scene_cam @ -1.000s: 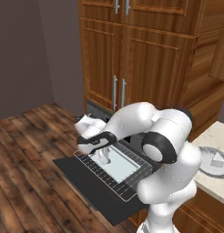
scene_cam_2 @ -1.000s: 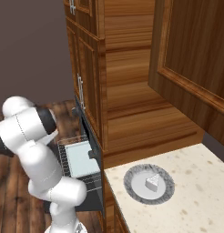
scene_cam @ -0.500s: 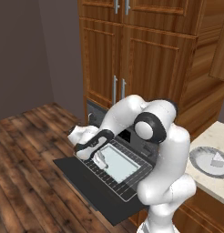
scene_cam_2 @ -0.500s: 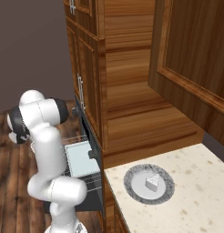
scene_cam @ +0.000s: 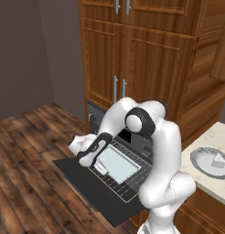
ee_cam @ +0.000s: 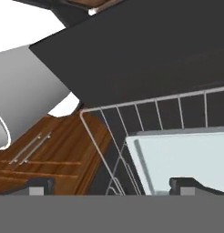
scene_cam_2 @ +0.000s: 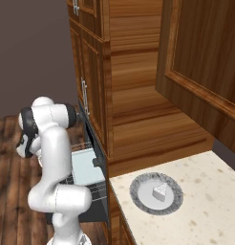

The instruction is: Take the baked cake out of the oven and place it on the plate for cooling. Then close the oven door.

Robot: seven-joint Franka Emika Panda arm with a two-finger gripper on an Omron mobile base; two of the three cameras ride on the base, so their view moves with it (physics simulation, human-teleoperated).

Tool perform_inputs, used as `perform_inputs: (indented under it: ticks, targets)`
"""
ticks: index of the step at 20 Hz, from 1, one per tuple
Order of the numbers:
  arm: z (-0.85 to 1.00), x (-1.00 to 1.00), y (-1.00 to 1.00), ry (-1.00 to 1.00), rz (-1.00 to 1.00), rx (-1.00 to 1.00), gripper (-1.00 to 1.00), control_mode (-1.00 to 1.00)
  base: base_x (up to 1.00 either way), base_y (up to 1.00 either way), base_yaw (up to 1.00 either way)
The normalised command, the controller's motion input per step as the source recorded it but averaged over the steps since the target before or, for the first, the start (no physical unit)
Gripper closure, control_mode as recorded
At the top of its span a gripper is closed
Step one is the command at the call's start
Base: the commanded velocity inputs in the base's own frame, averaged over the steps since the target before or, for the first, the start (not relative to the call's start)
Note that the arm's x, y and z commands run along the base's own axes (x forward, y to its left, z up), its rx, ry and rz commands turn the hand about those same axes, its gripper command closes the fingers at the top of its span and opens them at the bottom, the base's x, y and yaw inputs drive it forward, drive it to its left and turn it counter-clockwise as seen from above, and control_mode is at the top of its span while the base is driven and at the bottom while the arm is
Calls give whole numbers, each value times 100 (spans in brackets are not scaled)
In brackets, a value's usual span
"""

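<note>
Since 1 s ago the white arm has swung its hand outward, away from the oven cavity and over the outer part of the pulled-out rack; base and cameras unchanged. Two-finger gripper (scene_cam: 99, 167) now sits low above the wire oven rack (scene_cam: 125, 183), near the outer end of the flat pale rectangular baking tray (scene_cam: 118, 164), w/ jaws spread wide and nothing between them. Hand view: dark fingertips (ee_cam: 192, 185) stand far apart at bottom, wire rack (ee_cam: 145, 109) and pale tray (ee_cam: 186, 154) below them, dark door panel (ee_cam: 145, 54) beyond. Dark grey-black rectangular oven door (scene_cam: 82, 176) is folded down flat, fully open, rack extended over it. Built-in black oven (scene_cam: 97, 114) sits in the brown wooden cabinet wall (scene_cam: 151, 64), below doors w/ vertical silver handles (scene_cam: 115, 89). Tiny white wedge-shaped cake slice (scene_cam_2: 160, 192) lies on the round shallow plate w/ white centre and grey speckled rim (scene_cam_2: 138, 196), resting approx. at plate centre. Plate stands on the light speckled stone counter (scene_cam_2: 205, 210), right of the oven, well apart from the gripper. Left base view shows the same cake (scene_cam: 218, 161) on plate (scene_cam: 199, 160) at right edge. Floor is dark wood plank (scene_cam: 27, 151).
</note>
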Motion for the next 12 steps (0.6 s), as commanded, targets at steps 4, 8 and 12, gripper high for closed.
perform_inputs:
  ticks: [4, 8, 12]
  targets:
    - [-50, 23, 1, 5, 10, 0, -100, -100, 0, 0, 0]
    - [-41, 31, 0, 2, 9, 0, -100, -100, 0, 0, 0]
    - [-46, 30, 1, 2, 6, 0, -100, -100, 0, 0, 0]
